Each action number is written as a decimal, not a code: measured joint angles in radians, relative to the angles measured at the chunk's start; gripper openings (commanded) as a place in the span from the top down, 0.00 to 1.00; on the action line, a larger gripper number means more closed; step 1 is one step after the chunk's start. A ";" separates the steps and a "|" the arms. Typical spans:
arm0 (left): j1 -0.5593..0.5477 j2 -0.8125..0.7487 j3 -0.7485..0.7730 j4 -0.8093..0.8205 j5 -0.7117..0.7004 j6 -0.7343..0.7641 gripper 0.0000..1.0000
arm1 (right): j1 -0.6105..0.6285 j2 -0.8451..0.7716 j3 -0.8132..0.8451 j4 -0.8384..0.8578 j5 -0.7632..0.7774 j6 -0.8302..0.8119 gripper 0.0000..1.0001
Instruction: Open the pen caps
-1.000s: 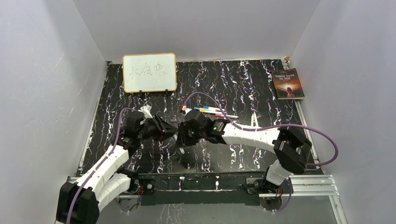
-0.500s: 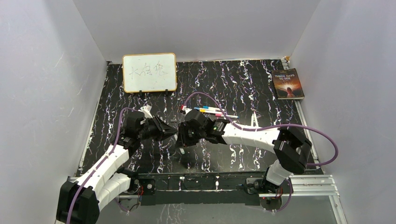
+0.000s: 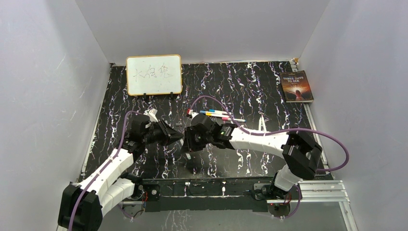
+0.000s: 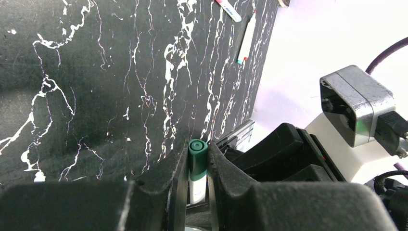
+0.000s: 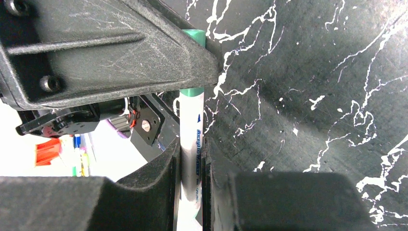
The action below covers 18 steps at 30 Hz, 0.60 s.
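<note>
My two grippers meet above the middle of the black marbled table (image 3: 231,86). My left gripper (image 3: 179,135) (image 4: 197,156) is shut on the green cap (image 4: 197,156) of a white-barrelled pen. My right gripper (image 3: 186,139) (image 5: 191,159) is shut on the white barrel (image 5: 191,144) of that same pen. The green cap (image 5: 193,91) shows in the right wrist view, half covered by the left finger. The cap still sits on the barrel. Other pens (image 3: 219,114) lie together behind the grippers, with blue, pink and red ends. One green-tipped pen (image 4: 246,39) shows in the left wrist view.
A framed whiteboard (image 3: 154,74) stands at the back left. A book (image 3: 296,86) lies at the back right. Two white pens lie side by side right of the other pens. Grey walls enclose the table on three sides.
Both grippers have stayed in place. The left gripper has closed on the cap; the grip on the barrel is unchanged.
</note>
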 measured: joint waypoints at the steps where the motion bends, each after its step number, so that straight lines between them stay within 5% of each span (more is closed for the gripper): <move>1: 0.000 0.003 0.000 0.001 0.001 0.000 0.98 | 0.000 -0.005 -0.010 0.007 0.000 0.002 1.00; 18: -0.022 0.096 0.045 0.057 0.066 -0.011 0.99 | -0.003 -0.131 -0.137 0.083 0.048 0.052 1.00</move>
